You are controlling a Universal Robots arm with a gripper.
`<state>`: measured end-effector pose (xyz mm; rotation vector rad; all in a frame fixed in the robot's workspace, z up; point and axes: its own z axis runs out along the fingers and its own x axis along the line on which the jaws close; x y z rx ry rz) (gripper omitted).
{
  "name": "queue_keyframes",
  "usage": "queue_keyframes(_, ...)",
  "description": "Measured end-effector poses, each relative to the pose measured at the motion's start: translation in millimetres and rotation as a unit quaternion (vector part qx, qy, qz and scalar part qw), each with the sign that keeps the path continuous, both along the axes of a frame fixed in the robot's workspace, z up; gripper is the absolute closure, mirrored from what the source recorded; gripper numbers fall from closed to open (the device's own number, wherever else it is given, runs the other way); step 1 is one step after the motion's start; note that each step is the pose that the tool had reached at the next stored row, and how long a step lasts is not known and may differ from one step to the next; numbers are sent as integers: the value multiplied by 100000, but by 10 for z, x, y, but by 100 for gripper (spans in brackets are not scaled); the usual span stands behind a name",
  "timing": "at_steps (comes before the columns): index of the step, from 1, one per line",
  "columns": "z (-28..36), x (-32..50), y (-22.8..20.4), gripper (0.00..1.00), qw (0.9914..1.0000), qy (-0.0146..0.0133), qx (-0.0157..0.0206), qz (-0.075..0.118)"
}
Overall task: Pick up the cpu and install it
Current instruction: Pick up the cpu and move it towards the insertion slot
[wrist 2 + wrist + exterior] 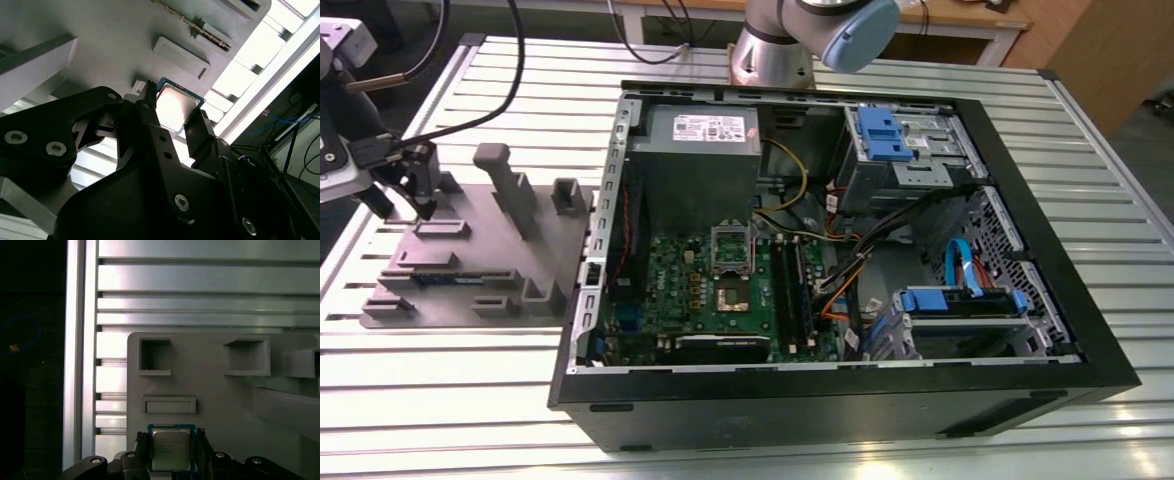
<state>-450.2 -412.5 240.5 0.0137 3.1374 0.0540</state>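
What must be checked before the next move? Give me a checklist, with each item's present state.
1. cpu lifted off the fixture: ok.
2. Pincer centred on the cpu in both wrist views: ok.
3. Pincer clamped on the cpu: ok.
4. Case open, board exposed: ok.
5. Socket empty: ok.
6. Cables lying off the socket, toward the exterior view's right: ok.
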Motion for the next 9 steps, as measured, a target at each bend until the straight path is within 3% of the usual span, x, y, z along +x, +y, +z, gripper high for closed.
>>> queue_keyframes(9,21,0,3,53,100000,3,-1,-2)
